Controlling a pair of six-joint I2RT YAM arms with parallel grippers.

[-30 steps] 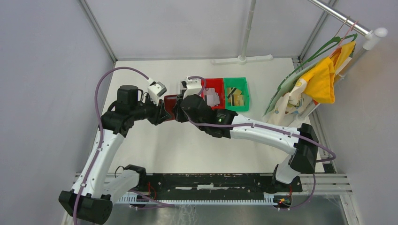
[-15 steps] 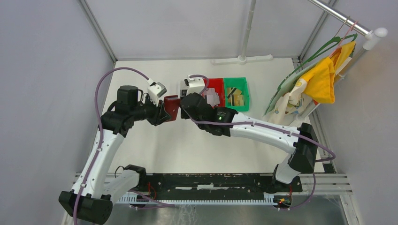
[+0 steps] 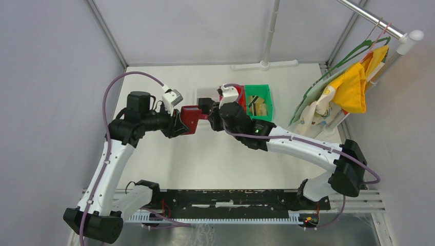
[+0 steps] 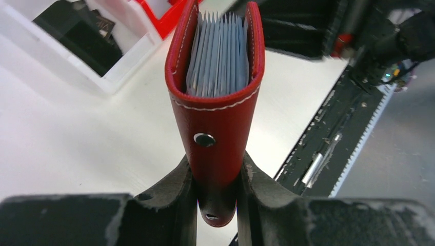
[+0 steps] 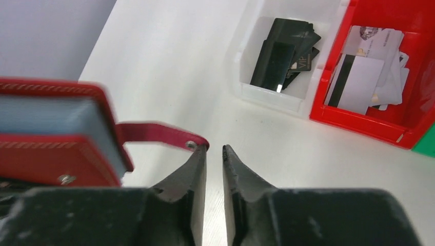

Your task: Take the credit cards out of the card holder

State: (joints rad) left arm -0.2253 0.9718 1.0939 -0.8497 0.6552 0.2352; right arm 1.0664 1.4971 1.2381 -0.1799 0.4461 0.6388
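ROBOT WORKS A WALLET: The left claw [image 4: 216, 174] pinches the dark red card holder [image 4: 215, 123] by its folded spine and holds it clear of the desk [image 5: 169, 61]. The holder's mouth is turned toward the other arm, a pose that looks meant to present the open edge for picking. Seen from the left wrist, a fan of grey sleeves [image 4: 218, 56] fills the holder between its covers; whether anything sits inside them cannot be told. The strap [image 5: 154, 132] hangs unsnapped, and its snap stud [image 5: 191, 145] touches the outer side of one finger of the right claw [image 5: 214, 154], whose jaws stand a narrow slit apart with nothing between them. By that, the strap is out of the way and the right claw is just beside the holder's mouth, not yet in among the sleeves. Beyond, a clear bin [image 5: 267, 95] holds dark credit cards [image 5: 282, 56], and a red bin [image 5: 359, 123] beside it holds pale ones with black stripes. The overhead view shows a green bin [image 3: 269, 102] next in the row with tan cards, so sorting by colour seems to be the plan. The next move likely calls for a fine approach: the sleeves are packed tight, and the holder, gripped at one end only, could twist.
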